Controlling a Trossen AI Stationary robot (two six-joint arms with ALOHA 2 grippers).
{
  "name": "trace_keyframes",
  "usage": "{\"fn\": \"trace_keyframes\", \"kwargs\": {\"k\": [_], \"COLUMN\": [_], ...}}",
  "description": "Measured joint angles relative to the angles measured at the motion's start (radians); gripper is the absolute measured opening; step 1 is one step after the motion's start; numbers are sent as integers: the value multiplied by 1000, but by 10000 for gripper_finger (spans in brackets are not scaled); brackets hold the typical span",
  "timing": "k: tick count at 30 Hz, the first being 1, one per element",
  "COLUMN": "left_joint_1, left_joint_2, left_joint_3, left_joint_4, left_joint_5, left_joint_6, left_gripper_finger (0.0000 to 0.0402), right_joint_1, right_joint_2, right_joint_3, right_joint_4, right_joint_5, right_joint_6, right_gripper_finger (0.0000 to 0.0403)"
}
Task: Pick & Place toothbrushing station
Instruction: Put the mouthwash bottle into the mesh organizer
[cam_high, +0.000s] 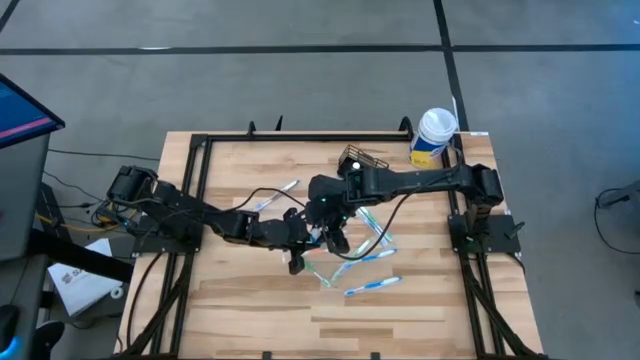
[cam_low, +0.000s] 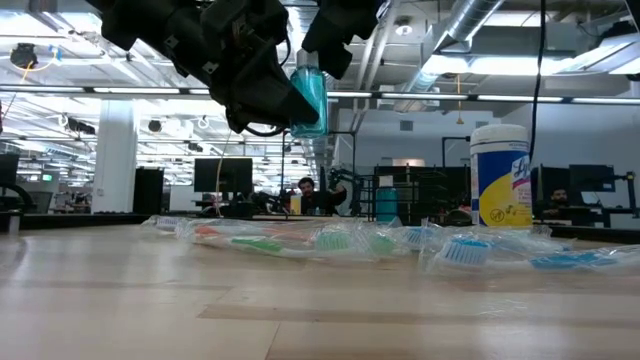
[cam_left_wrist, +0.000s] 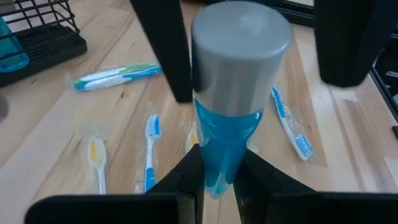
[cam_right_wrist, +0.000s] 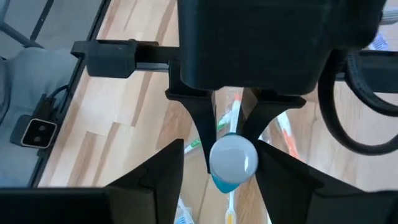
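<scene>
A blue see-through bottle with a grey cap hangs above the table's middle. My left gripper is shut on it. My right gripper is open and points down over the cap, one finger on either side; whether a finger touches the cap I cannot tell. The black wire-mesh caddy stands on the table near the far edge, and it also shows in the left wrist view. Several wrapped toothbrushes lie flat on the table. My left gripper pinches the bottle's lower body between its two fingers. The fingers come from the table's left. The bottle stands roughly upright, cap up, lifted clear of the table.
A white, yellow and blue canister with a white lid stands at the far right corner, right of the caddy. Toothbrushes lie scattered under and around both grippers. Something blue shows at the caddy. A black frame borders the table.
</scene>
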Motion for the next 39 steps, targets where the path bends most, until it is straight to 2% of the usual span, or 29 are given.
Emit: {"fn": "trace_keyframes", "kwargs": {"k": [16, 25, 39], "left_joint_1": [0, -1, -1], "left_joint_2": [0, 5, 0], "left_joint_3": [0, -4, -1], "left_joint_4": [5, -12, 4], "left_joint_5": [8, 13, 3], "left_joint_6": [4, 4, 2], "left_gripper_finger": [50, 50, 51], "right_joint_1": [16, 29, 24], "right_joint_2": [0, 67, 55], "right_joint_3": [-35, -35, -18], "right_joint_4": [52, 63, 41], "right_joint_5": [16, 17, 17], "right_joint_6": [27, 16, -5], "right_gripper_finger": [159, 144, 79]}}
